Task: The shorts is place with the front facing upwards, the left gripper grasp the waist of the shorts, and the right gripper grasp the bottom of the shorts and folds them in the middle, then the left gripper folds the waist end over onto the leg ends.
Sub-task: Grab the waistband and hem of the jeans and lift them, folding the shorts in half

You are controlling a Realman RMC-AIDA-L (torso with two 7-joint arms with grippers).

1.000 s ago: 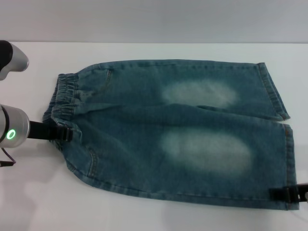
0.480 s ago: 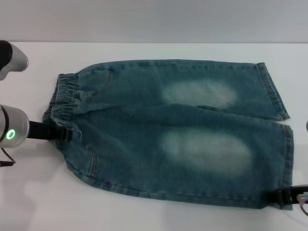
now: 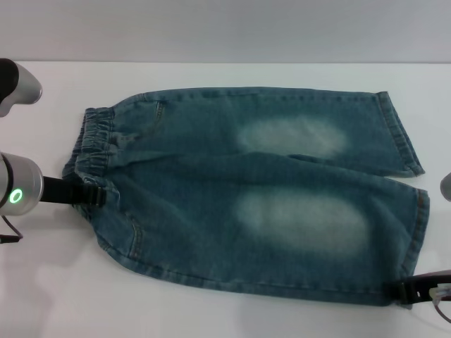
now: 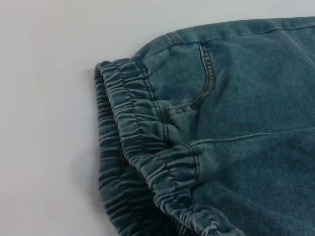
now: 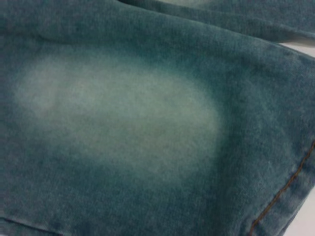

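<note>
At the near corner of the shorts (image 3: 254, 190), by the hem of the nearer leg, sits the right gripper (image 3: 412, 289); its black tip touches or just overlaps the denim edge. Can't tell if its jaws are open or closed on cloth, as only a sliver shows.

The shorts lie flat on the white table (image 3: 211, 317), front up. Long axis runs L–R across the robot: elastic waist (image 3: 95, 141) toward the robot's left, leg ends (image 3: 409, 141) toward its right.

Left gripper (image 3: 95, 193) is at the waist's near end, tip against the ruffled band where it meets the side seam. Whether its jaws are shut on the band can't be told either; the left wrist view shows only the band and a front pocket (image 4: 197, 83), no fingers.

So each arm is at its own end of the near long edge. My read: the 1st fold turns on that edge. Both ends would lift together and carry away from the robot, over the crotch line, onto the far leg. Right-side hold, if there is one, looks marginal, right at the corner, and it could slip.
</note>
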